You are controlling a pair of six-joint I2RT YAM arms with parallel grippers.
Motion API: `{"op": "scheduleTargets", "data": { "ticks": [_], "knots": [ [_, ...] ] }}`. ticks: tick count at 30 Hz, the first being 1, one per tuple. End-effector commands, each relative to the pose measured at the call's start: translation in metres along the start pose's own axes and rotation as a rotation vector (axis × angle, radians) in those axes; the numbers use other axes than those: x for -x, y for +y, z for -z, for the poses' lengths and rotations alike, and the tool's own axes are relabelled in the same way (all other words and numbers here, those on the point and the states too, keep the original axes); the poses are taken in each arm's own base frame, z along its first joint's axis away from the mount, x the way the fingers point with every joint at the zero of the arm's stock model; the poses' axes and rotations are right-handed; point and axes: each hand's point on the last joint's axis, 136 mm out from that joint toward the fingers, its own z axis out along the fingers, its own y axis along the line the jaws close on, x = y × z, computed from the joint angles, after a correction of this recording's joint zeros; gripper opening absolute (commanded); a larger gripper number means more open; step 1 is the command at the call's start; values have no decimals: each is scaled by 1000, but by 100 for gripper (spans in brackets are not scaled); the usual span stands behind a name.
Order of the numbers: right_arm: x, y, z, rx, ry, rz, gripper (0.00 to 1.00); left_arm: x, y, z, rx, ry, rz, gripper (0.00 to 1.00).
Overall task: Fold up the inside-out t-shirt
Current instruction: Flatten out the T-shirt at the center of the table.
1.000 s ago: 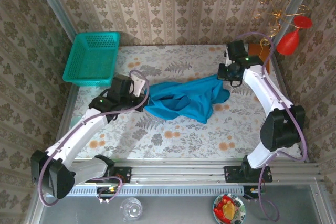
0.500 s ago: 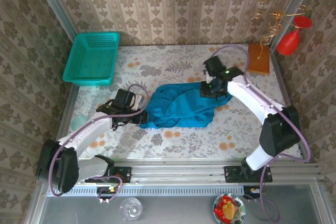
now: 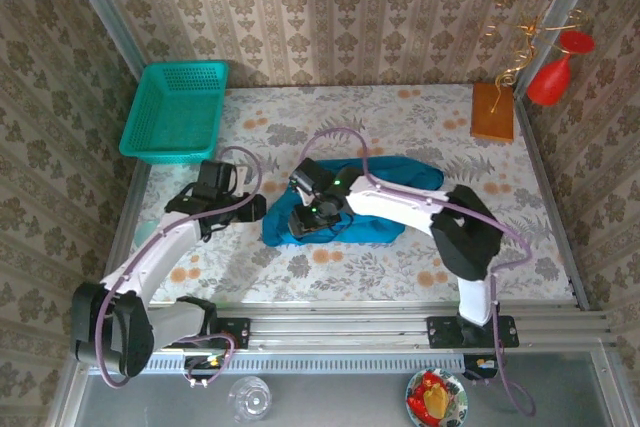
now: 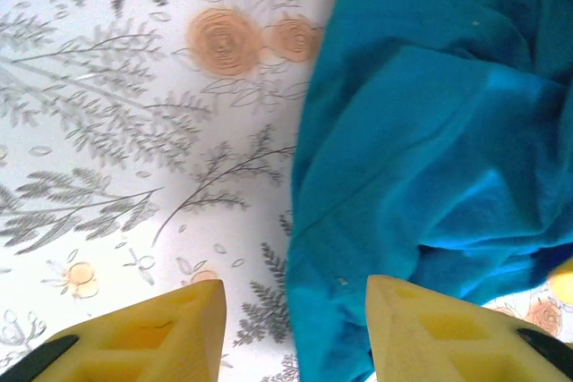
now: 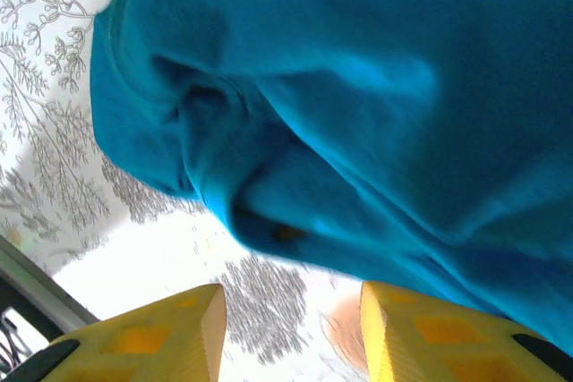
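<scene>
Left jaws and right jaws both gape empty beside the crumpled inside-out t-shirt (image 3: 405, 172), frame centre, probably seeking edges.

In the overhead view, the left arm (image 3: 150, 257) rises from the lower left, with the left gripper (image 3: 252, 209) pointing right. The right arm (image 3: 400, 205) stretches leftward across mid-frame to the right gripper (image 3: 300, 222). Both grippers' yellow fingers (image 4: 179, 328) are spread apart.

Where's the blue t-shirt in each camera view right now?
Top external: t-shirt bunched in the middle of the floral tablecloth.
Left wrist: t-shirt across the right half.
Right wrist: t-shirt across the top and right.
Shared landmark: the floral tablecloth, left of the t-shirt.
</scene>
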Motion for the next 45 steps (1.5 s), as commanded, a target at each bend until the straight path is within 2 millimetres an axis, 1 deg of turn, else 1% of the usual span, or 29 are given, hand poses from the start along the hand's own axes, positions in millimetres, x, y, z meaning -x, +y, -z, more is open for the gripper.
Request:
{"op": "scheduleTargets", "data": {
  "ticks": [1, 4, 7, 9, 11, 12, 14, 16, 17, 19, 22, 24, 25, 27, 29, 31, 33, 34, 35, 37, 39, 41, 42, 43, 44, 45],
  "knots": [
    [23, 19, -15, 78, -23, -39, 46, 4, 0, 12, -43, -46, 54, 46],
    [23, 22, -35, 96, 15, -55, 46, 5, 3, 18, -53, -59, 67, 47],
    [20, 27, -47, 136, 45, -82, 44, 4, 5, 22, -59, -58, 67, 47],
    [17, 32, -51, 170, 65, -99, 38, 3, 6, 22, -60, -54, 67, 48],
    [16, 42, -46, 220, 65, -108, 29, 3, 7, 22, -64, -53, 70, 48],
    [16, 49, -41, 260, 66, -112, 25, 3, 8, 22, -66, -55, 71, 48],
    [19, 60, -24, 313, 57, -113, 13, 5, 8, 22, -69, -59, 74, 48],
    [22, 65, 1, 316, 29, -96, 3, 9, 7, 23, -73, -70, 72, 48],
    [24, 66, 17, 311, 8, -79, 0, 11, 7, 23, -74, -76, 71, 48],
    [27, 64, 51, 286, -40, -49, 0, 16, 5, 24, -80, -83, 68, 48],
    [24, 46, 111, 217, -112, -11, 0, 26, 2, 25, -94, -101, 63, 48],
    [20, 23, 150, 155, -167, -4, 0, 33, -1, 26, -106, -113, 59, 48],
    [16, 7, 170, 110, -197, -10, 0, 37, -4, 27, -116, -117, 56, 48],
    [5, -35, 204, -2, -252, -49, 0, 44, -9, 26, -139, -117, 46, 48],
    [-11, -86, 242, -135, -322, -122, 0, 50, -17, 24, -160, -109, 25, 48],
    [-30, -137, 269, -262, -373, -222, 0, 53, -25, 20, -174, -96, 5, 48],
    [-52, -190, 294, -432, -416, -348, 0, 54, -35, 12, -191, -77, -16, 48],
    [-67, -218, 307, -531, -433, -414, 0, 54, -40, 7, -199, -64, -27, 48],
    [-77, -238, 317, -605, -452, -461, 0, 54, -46, 1, -208, -51, -39, 48],
    [-91, -264, 330, -689, -501, -533, 0, 53, -60, -9, -231, -25, -66, 48],
    [-96, -280, 333, -716, -547, -581, 0, 52, -73, -20, -249, 4, -87, 48],
    [-99, -294, 329, -723, -563, -619, 0, 52, -89, -31, -271, 24, -115, 49],
    [-100, -299, 327, -732, -561, -635, 0, 52, -94, -36, -275, 34, -123, 49],
    [-101, -305, 324, -741, -557, -650, 0, 55, -94, -43, -267, 37, -123, 49],
    [-102, -309, 322, -742, -555, -661, 0, 53, -103, -50, -266, 51, -143, 50],
    [-101, -312, 319, -740, -555, -669, 0, 55, -104, -55, -253, 60, -148, 50]
  ]
}}
